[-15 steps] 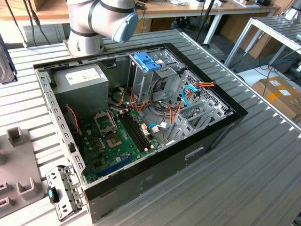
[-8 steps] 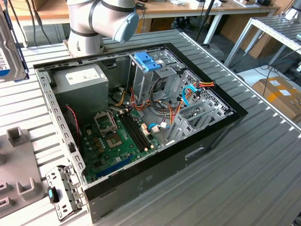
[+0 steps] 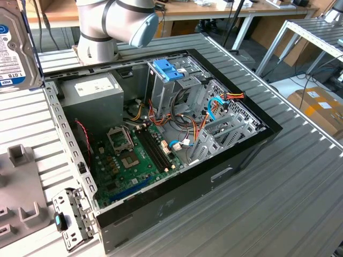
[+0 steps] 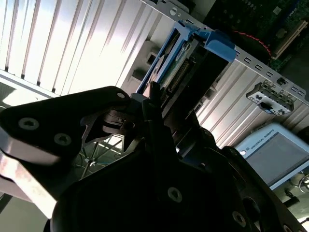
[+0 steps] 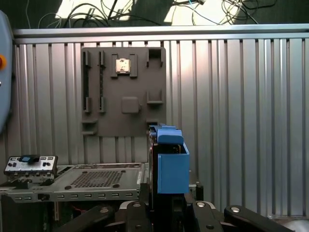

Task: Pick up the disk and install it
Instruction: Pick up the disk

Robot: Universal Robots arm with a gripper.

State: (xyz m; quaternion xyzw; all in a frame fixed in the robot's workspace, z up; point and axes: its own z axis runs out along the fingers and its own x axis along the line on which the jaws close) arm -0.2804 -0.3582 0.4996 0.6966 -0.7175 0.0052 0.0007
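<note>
Claw [image 4: 153, 99] clamps disk [image 4: 179, 71], its gripped end hidden.

UR arm [image 3: 118, 21] w/ grey joint & blue cap at the exterior view's top; pincer [image 5: 169, 200] in both wrist views, black fingers [image 4: 148, 104] clamped on disk [image 5: 171, 169], held edge-up.

In the exterior view, the computer case [image 3: 177, 201] on the table [image 3: 289, 187] holds the power supply [image 3: 90, 101] at 10 o'clock, motherboard [image 3: 134, 160] at 7, drive cage [image 3: 171, 88] at 12, with the disk [image 3: 16, 51] outside at 10.
</note>
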